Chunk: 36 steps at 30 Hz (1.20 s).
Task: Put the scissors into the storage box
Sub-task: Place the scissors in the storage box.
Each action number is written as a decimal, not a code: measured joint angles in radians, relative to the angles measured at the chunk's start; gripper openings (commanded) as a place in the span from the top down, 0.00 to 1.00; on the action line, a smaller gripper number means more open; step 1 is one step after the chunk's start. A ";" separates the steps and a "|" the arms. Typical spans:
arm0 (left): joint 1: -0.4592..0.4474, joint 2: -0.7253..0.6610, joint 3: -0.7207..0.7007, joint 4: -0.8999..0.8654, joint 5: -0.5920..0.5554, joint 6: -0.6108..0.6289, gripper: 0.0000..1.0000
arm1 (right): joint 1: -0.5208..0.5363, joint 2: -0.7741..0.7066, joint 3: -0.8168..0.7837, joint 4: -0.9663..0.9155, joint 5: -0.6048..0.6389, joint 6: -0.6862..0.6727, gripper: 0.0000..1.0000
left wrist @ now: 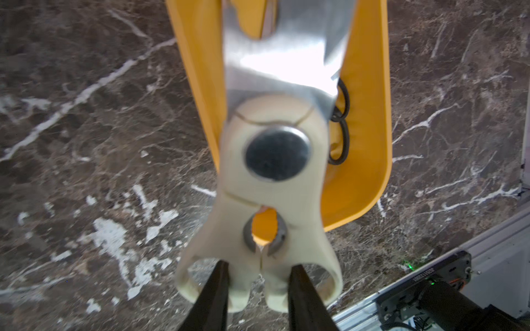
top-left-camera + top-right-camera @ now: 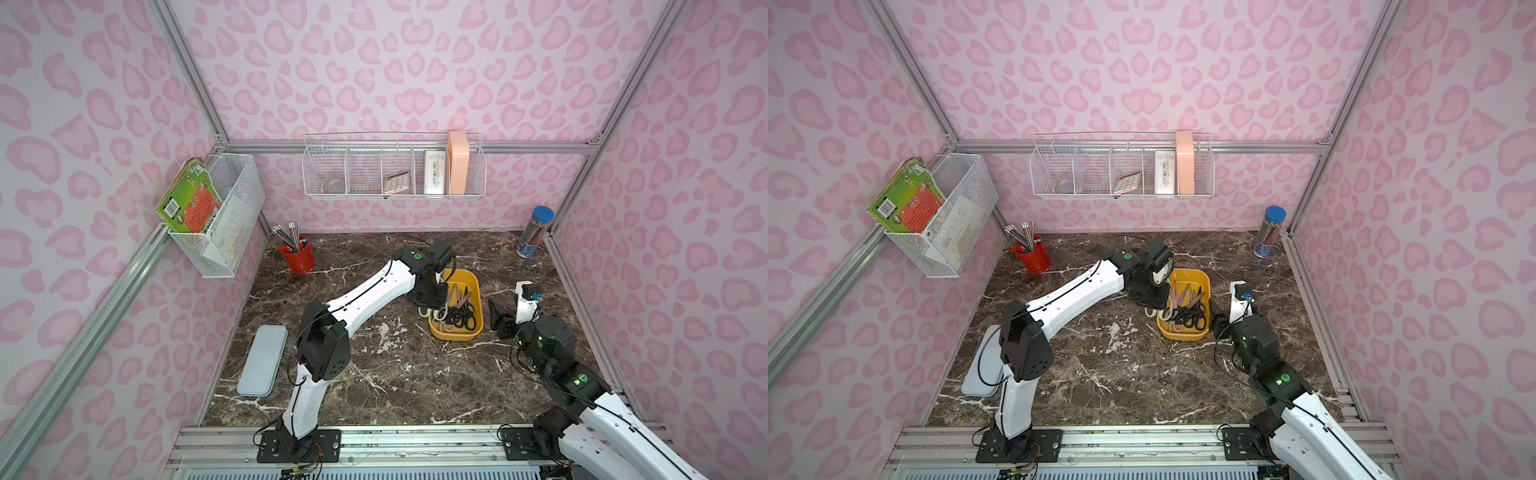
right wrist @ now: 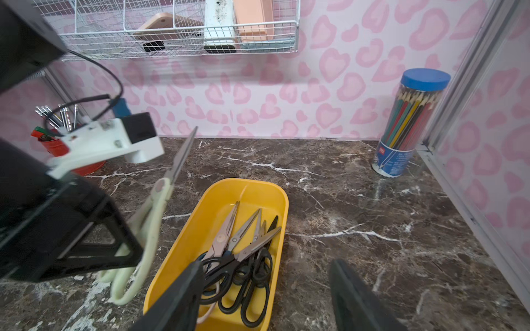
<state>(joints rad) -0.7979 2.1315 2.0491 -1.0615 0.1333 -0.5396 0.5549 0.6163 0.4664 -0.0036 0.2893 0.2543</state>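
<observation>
In both top views the left gripper (image 2: 434, 306) hangs at the left edge of the yellow storage box (image 2: 456, 335), with the right gripper (image 2: 500, 318) just beside its opposite side. Left wrist view: the jaws pinch the cream-handled scissors (image 1: 272, 172) between the handle loops, with the blades reaching over the box. Right wrist view: that claw stands wide and empty, and the other scissors (image 3: 242, 252) lie inside the box.

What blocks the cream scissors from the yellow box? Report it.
Nothing visible. The left gripper holds the cream scissors at the edge of the yellow box; other scissors lie on its floor.
</observation>
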 measured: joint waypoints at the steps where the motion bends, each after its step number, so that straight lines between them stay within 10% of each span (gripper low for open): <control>1: -0.003 0.031 0.026 0.003 0.018 -0.001 0.85 | 0.000 -0.006 -0.007 -0.003 -0.002 0.003 0.29; 12: -0.009 0.203 0.119 0.081 0.179 -0.039 0.82 | -0.002 -0.056 -0.048 -0.019 -0.033 0.022 0.29; 24: -0.008 0.206 0.092 0.113 0.187 -0.077 0.58 | -0.002 -0.092 -0.067 -0.021 -0.042 0.005 0.28; 36: 0.018 -0.017 0.011 0.182 0.121 -0.084 0.42 | -0.112 0.059 -0.003 0.041 -0.105 -0.042 0.27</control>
<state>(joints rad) -0.7799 2.1143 2.0605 -0.8799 0.2543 -0.6239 0.4427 0.6750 0.4629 0.0376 0.1844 0.2127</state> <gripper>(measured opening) 0.576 0.727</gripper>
